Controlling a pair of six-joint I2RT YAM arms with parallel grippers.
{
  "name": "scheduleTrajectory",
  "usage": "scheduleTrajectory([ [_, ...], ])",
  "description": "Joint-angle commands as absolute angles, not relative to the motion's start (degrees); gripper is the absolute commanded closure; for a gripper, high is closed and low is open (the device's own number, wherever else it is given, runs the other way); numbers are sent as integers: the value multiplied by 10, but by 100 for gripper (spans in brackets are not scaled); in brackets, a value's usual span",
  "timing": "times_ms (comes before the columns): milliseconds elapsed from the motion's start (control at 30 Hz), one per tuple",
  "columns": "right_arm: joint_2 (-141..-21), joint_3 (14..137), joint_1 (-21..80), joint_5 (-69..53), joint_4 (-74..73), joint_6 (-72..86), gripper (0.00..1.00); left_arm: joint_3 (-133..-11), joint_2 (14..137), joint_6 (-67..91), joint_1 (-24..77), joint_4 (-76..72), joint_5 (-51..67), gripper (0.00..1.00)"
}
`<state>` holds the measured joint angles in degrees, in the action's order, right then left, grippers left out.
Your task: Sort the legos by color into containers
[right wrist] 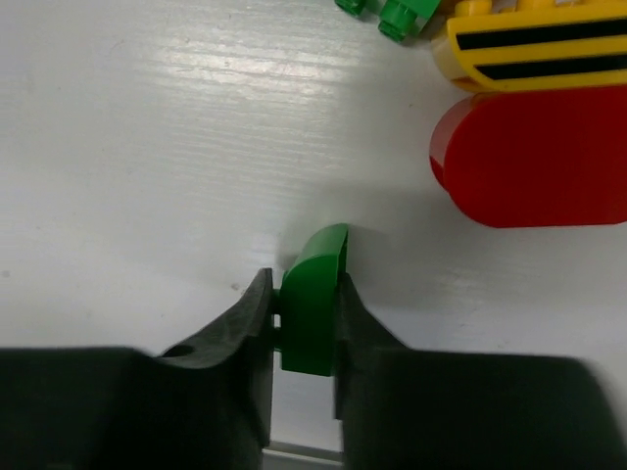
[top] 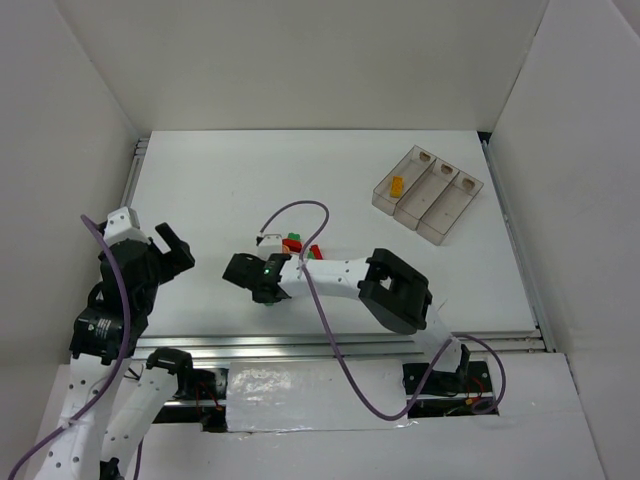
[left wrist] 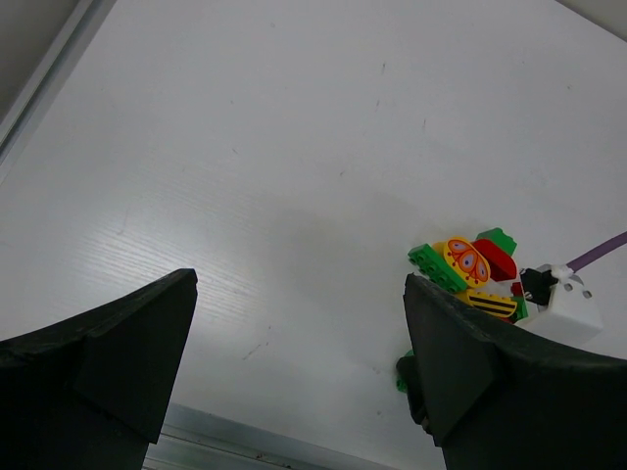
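Upper right of top view: tray (top: 447, 212) holds one yellow brick (top: 397, 186), left-hand compartment. Lego pile (top: 300, 244) sits unsorted at mid-frame on counter (top: 220, 190). Right gripper (right wrist: 304, 305) clamps green rounded brick (right wrist: 315, 284) beside the pile; left gripper (left wrist: 300, 286) wide, empty. Judged: barely begun.

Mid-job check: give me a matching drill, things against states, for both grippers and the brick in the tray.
Things:
1. left gripper
2. right gripper
3. yellow brick

States:
A. in the leftmost compartment of the tray, top view
B. open, holding nothing
C. shut on a green brick

Pairs: 1-B, 2-C, 3-A
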<state>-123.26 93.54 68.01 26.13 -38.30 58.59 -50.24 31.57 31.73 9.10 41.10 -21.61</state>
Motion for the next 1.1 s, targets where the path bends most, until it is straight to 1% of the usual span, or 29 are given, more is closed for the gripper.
scheduleTrajectory([
  [0, -1191, 918, 688, 257, -344, 582, 97, -512, 309, 316, 92, 398, -216, 1],
  [33, -1178, 909, 688, 251, -330, 573, 99, -512, 308, 316, 92, 398, -216, 0],
  [133, -1109, 873, 685, 233, -276, 525, 100, -512, 306, 316, 92, 397, -216, 0],
  [233, -1005, 840, 647, 221, -261, 476, 100, -512, 306, 316, 93, 398, -215, 1],
  [367, -927, 808, 534, 245, -297, 443, 100, -512, 308, 315, 93, 396, -211, 0],
  [400, -919, 807, 473, 243, -310, 433, 100, -511, 308, 314, 93, 396, -211, 1],
  [467, -920, 824, 414, 266, -339, 417, 100, -511, 307, 314, 93, 395, -209, 1],
  [500, -926, 836, 359, 277, -374, 415, 100, -512, 307, 314, 93, 395, -209, 0],
  [567, -947, 864, 307, 290, -402, 406, 100, -512, 306, 314, 93, 396, -209, 1],
  [600, -954, 871, 261, 289, -403, 402, 100, -510, 306, 314, 93, 396, -210, 0],
  [700, -983, 892, 188, 283, -399, 388, 100, -510, 307, 312, 93, 394, -207, 1],
  [800, -1034, 925, 145, 290, -412, 381, 100, -510, 311, 310, 94, 392, -201, 0],
  [967, -1064, 942, 103, 287, -404, 370, 100, -509, 318, 307, 94, 390, -193, 0],
  [1067, -1083, 941, 84, 268, -401, 365, 95, -509, 319, 307, 94, 389, -192, 0],
])
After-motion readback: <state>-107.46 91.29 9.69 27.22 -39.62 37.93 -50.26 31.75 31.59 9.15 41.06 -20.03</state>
